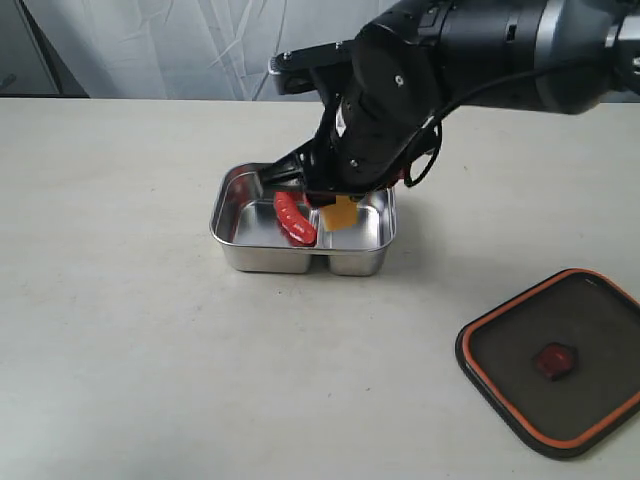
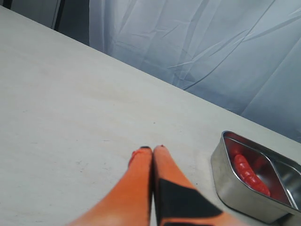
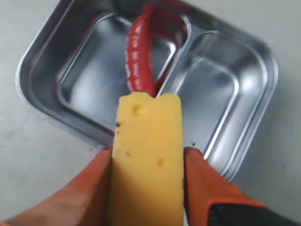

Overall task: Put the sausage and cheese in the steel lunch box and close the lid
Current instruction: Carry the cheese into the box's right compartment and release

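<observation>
One cheese (image 3: 148,174) is sitting in the right gripper (image 3: 148,151), one sausage (image 1: 294,218) and one steel lunch box (image 1: 265,258) below, one lid (image 1: 590,330) aside.

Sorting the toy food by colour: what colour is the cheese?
Yellow, with a few small holes; the cheese shows best in the right wrist view.

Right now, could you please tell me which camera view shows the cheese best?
The right wrist view: the cheese fills the middle, holes visible, gripped by the right gripper over the steel lunch box. The exterior view shows only a small yellow piece under the arm. The left wrist view does not show it.
</observation>
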Tool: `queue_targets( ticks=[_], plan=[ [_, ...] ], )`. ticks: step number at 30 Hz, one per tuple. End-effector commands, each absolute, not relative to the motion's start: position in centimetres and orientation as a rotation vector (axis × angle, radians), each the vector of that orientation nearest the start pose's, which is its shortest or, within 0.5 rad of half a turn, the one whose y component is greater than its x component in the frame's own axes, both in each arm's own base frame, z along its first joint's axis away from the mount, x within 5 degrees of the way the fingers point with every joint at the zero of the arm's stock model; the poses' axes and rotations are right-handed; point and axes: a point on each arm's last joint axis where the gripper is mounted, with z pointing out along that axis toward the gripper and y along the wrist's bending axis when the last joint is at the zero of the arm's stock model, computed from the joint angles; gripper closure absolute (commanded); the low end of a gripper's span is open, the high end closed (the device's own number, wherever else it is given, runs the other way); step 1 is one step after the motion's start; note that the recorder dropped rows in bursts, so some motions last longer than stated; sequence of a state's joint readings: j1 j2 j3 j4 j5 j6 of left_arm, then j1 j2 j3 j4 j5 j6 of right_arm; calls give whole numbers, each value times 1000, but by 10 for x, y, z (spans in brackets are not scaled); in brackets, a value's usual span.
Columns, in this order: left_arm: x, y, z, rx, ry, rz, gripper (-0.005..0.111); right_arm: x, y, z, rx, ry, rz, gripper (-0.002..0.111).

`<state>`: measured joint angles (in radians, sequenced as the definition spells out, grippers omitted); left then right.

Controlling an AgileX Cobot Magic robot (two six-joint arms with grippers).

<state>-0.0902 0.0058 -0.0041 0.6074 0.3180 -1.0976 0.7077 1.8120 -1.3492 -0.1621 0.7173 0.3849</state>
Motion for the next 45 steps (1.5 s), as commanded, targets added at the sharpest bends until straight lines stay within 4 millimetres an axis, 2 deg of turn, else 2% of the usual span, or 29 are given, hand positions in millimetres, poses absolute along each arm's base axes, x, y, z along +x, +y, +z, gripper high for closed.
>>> queue_targets(
  ticks=[1, 2, 5, 14, 37, 40, 45],
  plan=[
    [55, 11, 190, -487, 1680, -283, 107, 341, 223, 218, -433, 2608, 128, 109],
    [55, 11, 190, -487, 1680, -283, 107, 348, 220, 207, -422, 2610, 126, 109],
    [55, 11, 190, -487, 1680, -283, 107, 357, 220, 193, -432, 2591, 124, 109],
    [55, 11, 190, -487, 1680, -283, 107, 364, 226, 169, -444, 2588, 138, 109],
    [55, 11, 190, -487, 1680, -283, 107, 363, 225, 167, -444, 2615, 118, 109],
    [55, 11, 190, -487, 1680, -283, 107, 363, 225, 167, -451, 2610, 113, 98],
    [55, 11, 190, -487, 1680, -283, 107, 363, 225, 167, -448, 2606, 117, 55]
  ],
)
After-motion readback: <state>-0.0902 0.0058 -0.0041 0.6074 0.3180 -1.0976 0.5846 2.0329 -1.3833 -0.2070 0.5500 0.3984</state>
